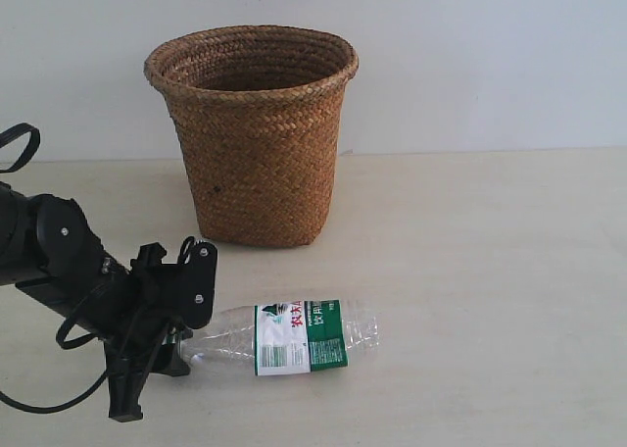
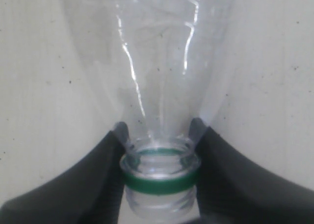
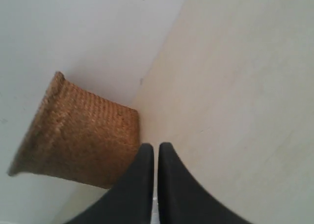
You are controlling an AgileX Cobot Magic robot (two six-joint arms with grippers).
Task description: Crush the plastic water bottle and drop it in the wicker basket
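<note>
Beige table (image 1: 490, 271) bears bottle (image 1: 294, 337); white wall (image 1: 490, 55).

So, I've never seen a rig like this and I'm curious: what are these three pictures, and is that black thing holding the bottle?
It is a two-armed robot. The wide picture comes from a camera off the arms; the other two come from cameras on each wrist. A plastic water bottle lies on its side on the table, in front of a wicker basket, not touching it. The left gripper is closed on the bottle's neck. The right gripper is shut and holds nothing.
</note>
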